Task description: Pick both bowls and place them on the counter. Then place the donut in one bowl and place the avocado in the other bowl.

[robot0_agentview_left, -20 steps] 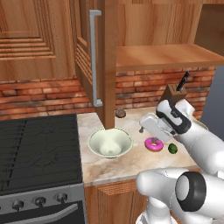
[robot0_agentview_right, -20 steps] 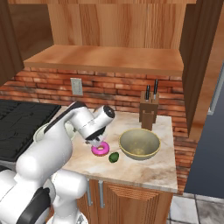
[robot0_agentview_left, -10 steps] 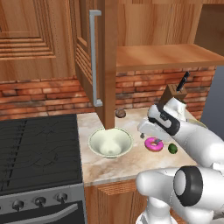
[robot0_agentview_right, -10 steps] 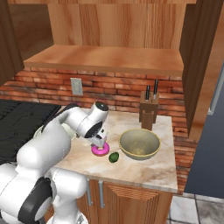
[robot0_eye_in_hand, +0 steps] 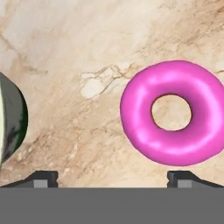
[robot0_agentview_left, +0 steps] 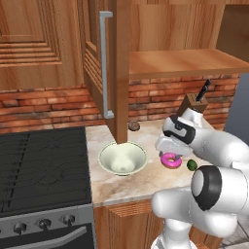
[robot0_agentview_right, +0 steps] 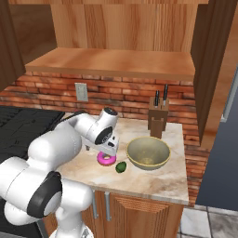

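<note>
While we're looking from the left base view, the hand (robot0_agentview_left: 171,150) hangs low over the donut (robot0_agentview_left: 170,160) on the counter (robot0_agentview_left: 121,185), with the avocado (robot0_agentview_left: 191,165) just beside the donut on its right and one bowl (robot0_agentview_left: 122,158) sitting nearby to the left. A small brown lump (robot0_agentview_left: 133,126) sits back by the brick wall, and there's a knife block (robot0_agentview_left: 193,103) behind the arm.

From the right base view we get the same story: hand (robot0_agentview_right: 108,149) right above the donut (robot0_agentview_right: 107,159), avocado (robot0_agentview_right: 121,167) just next to it, bowl (robot0_agentview_right: 148,152) a bit further right on the counter (robot0_agentview_right: 153,181). We only see one bowl here, looking olive-tan inside.

In the hand view the two fingertips (robot0_eye_in_hand: 41,178) stand wide apart and hold nothing. The donut (robot0_eye_in_hand: 173,112) lies flat, off toward one tip rather than centred, and a dark green curved edge pokes in at the left.

Our guess: the donut is light and a bit soft, so a gentle pinch across one side of the ring, or across the whole thing, should do it. Shift over first, though.
</note>
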Controlling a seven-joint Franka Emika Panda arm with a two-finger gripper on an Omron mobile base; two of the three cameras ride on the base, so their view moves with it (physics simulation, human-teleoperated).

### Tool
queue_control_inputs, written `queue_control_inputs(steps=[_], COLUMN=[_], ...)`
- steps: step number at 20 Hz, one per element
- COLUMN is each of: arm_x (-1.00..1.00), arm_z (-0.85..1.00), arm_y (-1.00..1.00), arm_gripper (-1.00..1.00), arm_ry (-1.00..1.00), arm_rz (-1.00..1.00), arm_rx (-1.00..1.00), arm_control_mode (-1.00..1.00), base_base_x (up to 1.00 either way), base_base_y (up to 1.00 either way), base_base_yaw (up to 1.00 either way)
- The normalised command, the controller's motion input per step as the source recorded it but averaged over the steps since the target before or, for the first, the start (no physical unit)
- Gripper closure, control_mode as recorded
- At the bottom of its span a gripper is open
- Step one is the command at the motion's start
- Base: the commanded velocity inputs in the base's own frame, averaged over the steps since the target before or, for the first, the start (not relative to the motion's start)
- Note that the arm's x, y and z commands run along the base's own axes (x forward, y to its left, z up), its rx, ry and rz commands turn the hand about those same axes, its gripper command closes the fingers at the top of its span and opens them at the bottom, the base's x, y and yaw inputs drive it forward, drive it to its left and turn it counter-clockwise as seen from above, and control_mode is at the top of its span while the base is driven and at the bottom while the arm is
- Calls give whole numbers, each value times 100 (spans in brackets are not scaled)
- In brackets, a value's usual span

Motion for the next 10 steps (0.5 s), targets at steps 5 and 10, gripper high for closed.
queue_control_inputs(steps=[5,10], arm_x=[15,11], arm_z=[-25,-12], arm_y=[-2,2], arm_gripper=[-100,-100], arm_ry=[3,0], arm_rz=[15,12], arm_rx=[-7,-4], arm_control_mode=[-100,-100], base_base_x=[0,0], base_base_y=[0,0], base_base_yaw=[0,0])
